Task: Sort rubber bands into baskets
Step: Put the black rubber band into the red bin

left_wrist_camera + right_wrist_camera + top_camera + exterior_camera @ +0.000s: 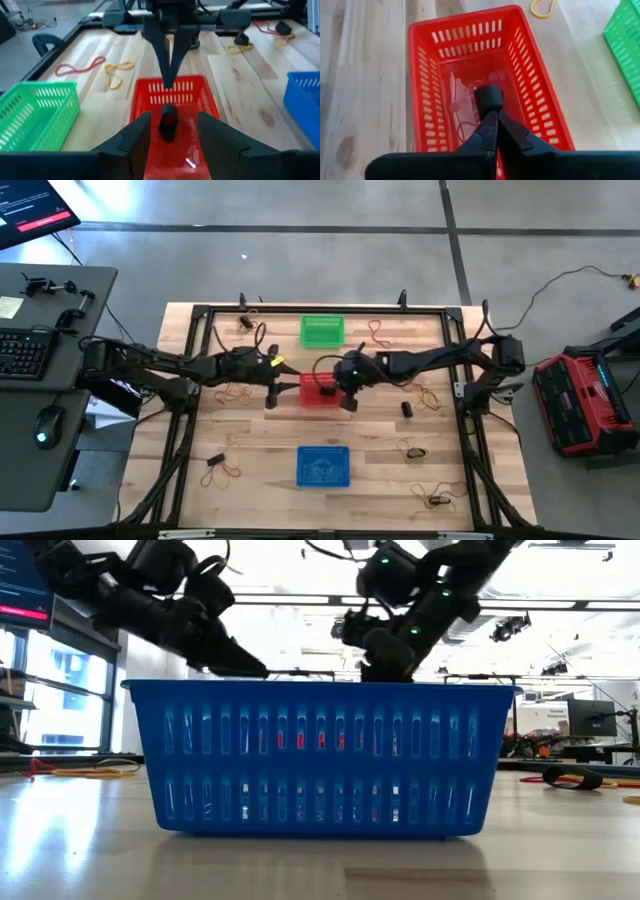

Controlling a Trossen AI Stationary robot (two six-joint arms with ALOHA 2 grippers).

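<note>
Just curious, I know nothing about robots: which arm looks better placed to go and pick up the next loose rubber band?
Probably the left: its end effector is open beside the red basket, while the right end effector is shut above that basket.

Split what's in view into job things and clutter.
Job: red basket, green basket, blue basket, loose rubber bands on the table, left gripper, right gripper.
Clutter: keyboard, mouse, red case on the floor.
</note>
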